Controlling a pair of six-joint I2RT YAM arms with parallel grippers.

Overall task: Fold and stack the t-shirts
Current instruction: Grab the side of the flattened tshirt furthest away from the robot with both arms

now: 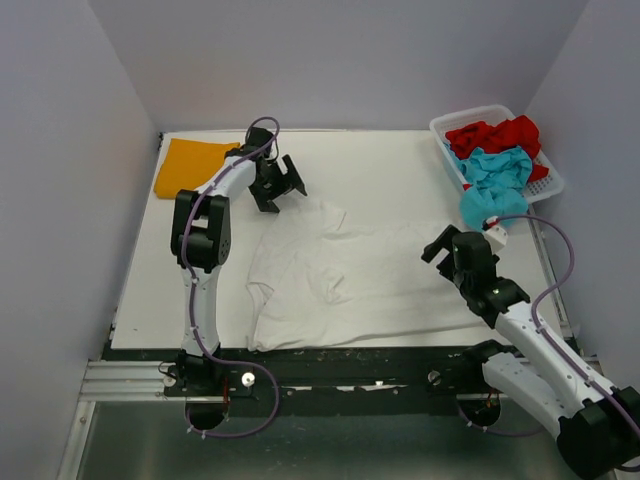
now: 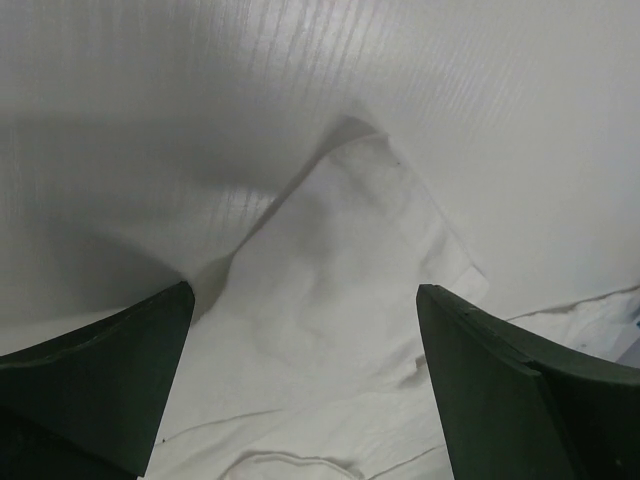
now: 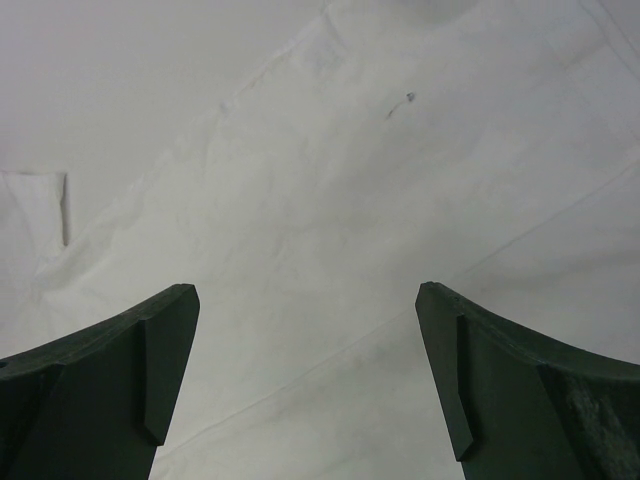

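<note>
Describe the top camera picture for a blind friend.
A white t-shirt lies spread out, the left gripper and right gripper open at its edges. An orange shirt sits far left; a red shirt and teal shirt fill a basket far right.

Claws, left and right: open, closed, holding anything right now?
Left claw: open, empty, over a corner of the spread white cloth t-shirt.
Right claw: open, empty, over the same t-shirt.
</note>
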